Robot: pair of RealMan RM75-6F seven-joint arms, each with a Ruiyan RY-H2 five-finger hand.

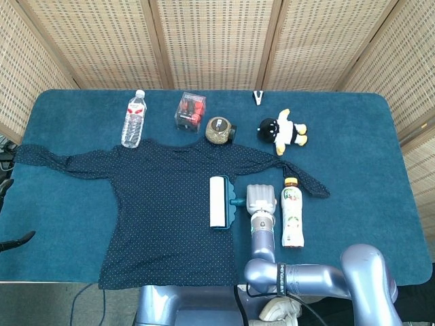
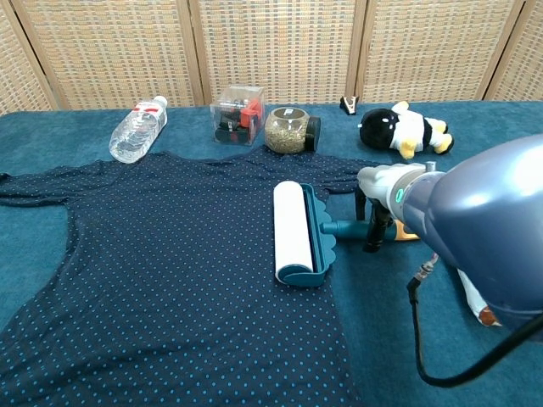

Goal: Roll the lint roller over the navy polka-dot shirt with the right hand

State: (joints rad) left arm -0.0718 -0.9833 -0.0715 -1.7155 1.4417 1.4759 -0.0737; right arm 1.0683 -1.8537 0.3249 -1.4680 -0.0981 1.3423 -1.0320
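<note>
On the right part of the navy polka-dot shirt (image 1: 160, 210) lies the lint roller (image 1: 219, 203), its white roll resting on the cloth and its teal handle pointing off the shirt's right edge. The right hand (image 2: 376, 222) is grasping this handle just beside the shirt. Right of the hand a drink bottle (image 1: 291, 212) lies on the bench (image 1: 380, 170). Behind the shirt are a water bottle (image 1: 134, 119), a glass jar (image 1: 219, 130) and a plush toy (image 1: 282, 131). The left hand is only partly seen.
</note>
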